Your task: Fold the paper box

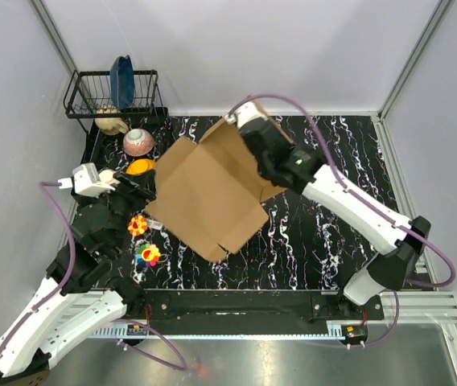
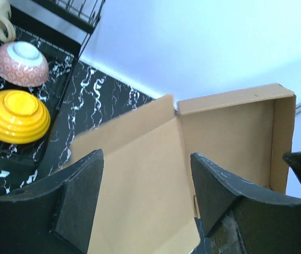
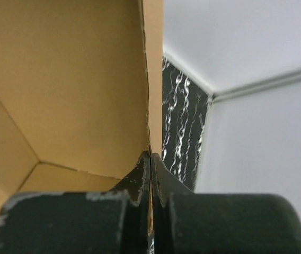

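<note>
Two arms work the paper box, held up part-open above the middle of the table, raised walls toward the far edge. The right gripper pinches tight on an upright wall; the left gripper hangs wide apart, empty, beside the box's left edge. Folding that wall inward likely needs the left steadying the base

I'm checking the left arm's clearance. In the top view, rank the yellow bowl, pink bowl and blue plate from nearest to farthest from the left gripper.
1. yellow bowl, just beyond the left gripper.
2. pink bowl, farther back.
3. blue plate, standing in the rack at the back left.
</note>
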{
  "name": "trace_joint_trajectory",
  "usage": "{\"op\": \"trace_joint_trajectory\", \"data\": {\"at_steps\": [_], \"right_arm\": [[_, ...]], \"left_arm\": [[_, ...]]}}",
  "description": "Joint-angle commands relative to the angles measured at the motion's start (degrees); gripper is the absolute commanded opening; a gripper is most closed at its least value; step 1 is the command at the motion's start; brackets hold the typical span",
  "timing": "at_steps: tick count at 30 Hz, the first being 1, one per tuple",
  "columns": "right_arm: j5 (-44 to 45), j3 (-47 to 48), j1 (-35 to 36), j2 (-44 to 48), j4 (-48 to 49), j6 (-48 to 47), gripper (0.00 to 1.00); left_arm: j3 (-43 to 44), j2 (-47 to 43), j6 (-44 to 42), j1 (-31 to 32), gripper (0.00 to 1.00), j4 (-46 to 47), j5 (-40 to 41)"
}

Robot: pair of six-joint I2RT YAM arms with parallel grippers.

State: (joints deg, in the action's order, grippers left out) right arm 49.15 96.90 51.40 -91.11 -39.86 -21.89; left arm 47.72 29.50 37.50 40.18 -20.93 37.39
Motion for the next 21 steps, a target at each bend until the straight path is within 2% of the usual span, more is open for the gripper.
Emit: {"op": "trace_joint_trajectory", "data": {"at_steps": [1,3,6,8,9,13,21], "right_arm": [[-10.5,3.1,-7.0,3.8,-9.0,12.8,0.00],[-15.3,3.2,-13.1,4.9,-11.0,18.5,0.00],[-31.2,0.5,-23.0,8.7,-11.7,27.7,0.00],[-36.9,-4.1,-29.4,10.6,-9.8,33.4,0.00],[-42.1,-7.7,-31.3,12.6,-8.7,34.9,0.00],[-51.1,-14.0,-37.4,15.6,-3.9,42.5,0.00],[-63.8,-26.2,-45.9,20.4,4.2,53.5,0.00]], "left_arm": [[4.8,-0.1,-4.4,-0.2,0.70,0.2,3.1],[6.1,0.0,-5.1,-0.2,0.70,0.2,3.2],[6.6,-0.2,-5.1,-0.2,0.70,0.8,2.7],[6.2,-0.1,-4.8,-0.3,0.70,1.1,2.2],[6.1,0.1,-4.7,-0.2,0.70,1.0,1.8],[4.7,0.4,-2.9,-0.3,0.70,1.0,0.2],[1.6,0.7,0.0,-0.2,0.70,1.2,-3.8]]}}
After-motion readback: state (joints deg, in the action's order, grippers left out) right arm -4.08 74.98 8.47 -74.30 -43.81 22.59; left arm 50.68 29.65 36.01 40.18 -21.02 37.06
